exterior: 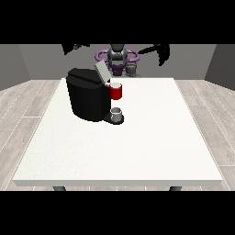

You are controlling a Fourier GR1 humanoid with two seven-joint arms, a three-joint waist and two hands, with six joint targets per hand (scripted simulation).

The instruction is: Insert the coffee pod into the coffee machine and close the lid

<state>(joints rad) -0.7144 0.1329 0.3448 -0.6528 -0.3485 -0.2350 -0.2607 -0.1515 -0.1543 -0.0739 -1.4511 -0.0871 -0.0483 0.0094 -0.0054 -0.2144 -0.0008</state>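
Observation:
The black coffee machine [87, 98] stands on the white table [137, 147], left of centre. Its grey lid [101, 71] is tilted up and open. A red pod holder [116, 92] sticks out of its front, above a small grey cup [117, 113] on the machine's base. A small grey cylinder, part of the robot's own body, shows behind the table's far edge. The hand at the view's left [76, 47] and the hand at the view's right [161, 52] are both raised high above the far edge, open and holding nothing.
The robot's torso [118, 57] is behind the table's far edge. A wide stretch of bare tabletop lies in front of and to the right of the machine. Wooden floor surrounds the table.

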